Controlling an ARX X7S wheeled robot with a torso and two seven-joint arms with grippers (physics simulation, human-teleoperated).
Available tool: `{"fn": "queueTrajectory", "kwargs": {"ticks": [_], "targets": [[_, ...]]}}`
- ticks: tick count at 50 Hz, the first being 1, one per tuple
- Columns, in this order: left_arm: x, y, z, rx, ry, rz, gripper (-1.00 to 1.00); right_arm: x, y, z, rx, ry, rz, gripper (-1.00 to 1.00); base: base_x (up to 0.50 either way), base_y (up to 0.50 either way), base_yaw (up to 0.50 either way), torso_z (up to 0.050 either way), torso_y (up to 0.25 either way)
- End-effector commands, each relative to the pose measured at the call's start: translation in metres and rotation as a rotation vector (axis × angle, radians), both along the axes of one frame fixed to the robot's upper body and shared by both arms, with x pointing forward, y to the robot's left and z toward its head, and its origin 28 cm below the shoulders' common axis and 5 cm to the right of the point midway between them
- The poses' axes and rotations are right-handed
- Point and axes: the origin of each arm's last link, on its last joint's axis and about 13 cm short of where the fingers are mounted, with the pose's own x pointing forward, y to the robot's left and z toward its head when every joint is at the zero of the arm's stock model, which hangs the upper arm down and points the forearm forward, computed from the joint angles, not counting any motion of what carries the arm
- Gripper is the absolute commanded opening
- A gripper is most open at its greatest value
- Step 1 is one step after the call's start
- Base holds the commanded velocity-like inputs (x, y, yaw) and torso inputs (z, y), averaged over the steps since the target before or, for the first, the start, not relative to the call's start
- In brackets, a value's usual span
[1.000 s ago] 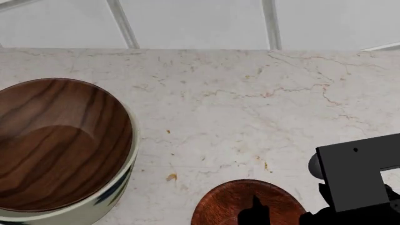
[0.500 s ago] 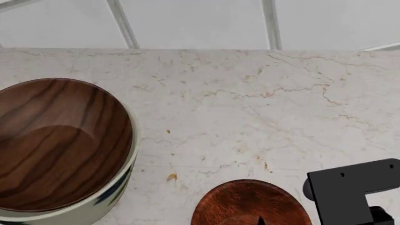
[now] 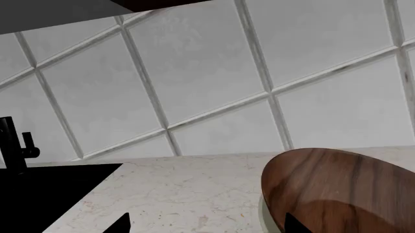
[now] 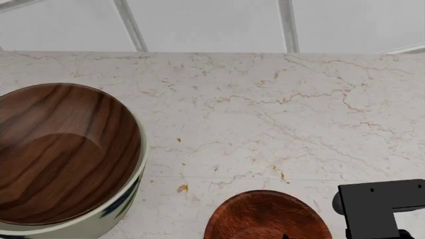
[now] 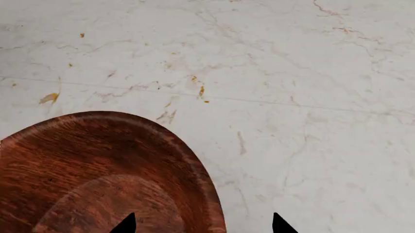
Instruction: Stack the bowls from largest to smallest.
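The dark-brown striped wood bowl (image 4: 63, 152) sits nested inside the cream bowl (image 4: 109, 214) with blue marks, at the left of the marble counter. The small reddish-brown bowl (image 4: 265, 216) stands alone at the near edge of the head view. My right gripper (image 5: 202, 224) is open and straddles the rim of the reddish-brown bowl (image 5: 97, 174), one fingertip over its inside and the other over the counter. My left gripper (image 3: 207, 224) is open beside the striped bowl (image 3: 343, 194), with one fingertip in front of that bowl and the other above the marble.
The right arm's black wrist block (image 4: 381, 206) shows at the head view's lower right. A tiled wall (image 4: 212, 25) runs along the counter's back. A black sink with a black faucet (image 3: 16, 145) lies beyond the stacked bowls.
In the head view the right arm's black block has dropped toward the near edge and slid right. The dark fingertip seen over the small bowl has sunk out of the frame. The bowls have not moved.
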Motion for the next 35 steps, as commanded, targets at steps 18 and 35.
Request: {"fn": "queueTrajectory", "kwargs": {"ticks": [18, 35], "targets": [[0.001, -0.001, -0.001, 0.002, 0.003, -0.004, 1.00, -0.001, 0.002, 0.006, 0.037, -0.041, 0.017, -1.00, 0.00, 0.00, 0.00, 0.000, 0.000], [-0.001, 0.003, -0.001, -0.004, -0.004, 0.015, 1.00, 0.013, 0.029, 0.099, 0.180, -0.361, 0.065, -1.00, 0.00, 0.00, 0.00, 0.000, 0.000]]}}
